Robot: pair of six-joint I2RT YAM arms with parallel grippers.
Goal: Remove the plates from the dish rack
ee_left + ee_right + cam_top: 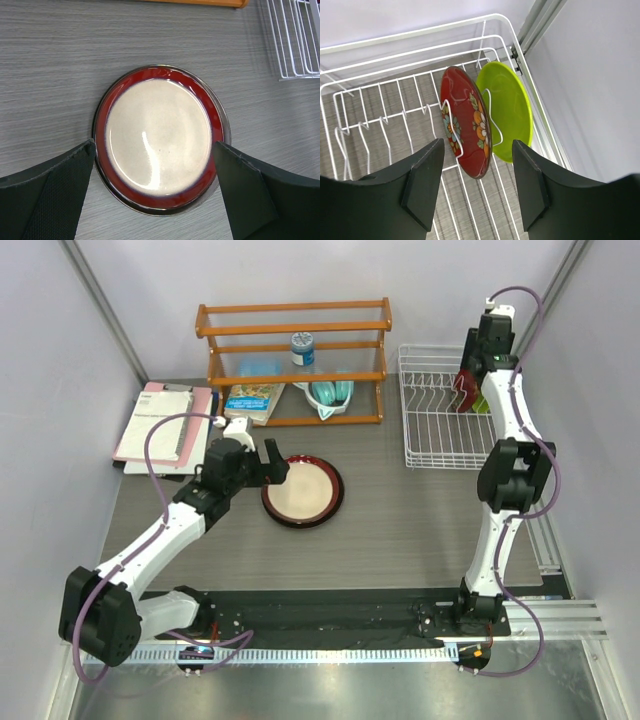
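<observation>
A large plate with a dark red rim and cream centre (pixel 302 490) (pixel 159 137) lies flat on the table. A dark grey rim shows all round under it, like another plate beneath. My left gripper (pixel 270 465) (pixel 155 145) hovers open over its near edge, one finger at each side, holding nothing. In the white wire dish rack (pixel 430 440) (pixel 420 31) a small patterned red plate (pixel 464 390) (pixel 467 122) and a lime green plate (pixel 482 400) (pixel 510 110) stand on edge between prongs. My right gripper (pixel 468 375) (pixel 477 145) is open just above the patterned red plate, touching nothing.
An orange wooden shelf (pixel 295 360) at the back holds a jar, a book and a teal item. Notebooks (pixel 165 425) lie at the far left. The rack's corner (pixel 295 45) shows in the left wrist view. A wall runs close along the rack's right side.
</observation>
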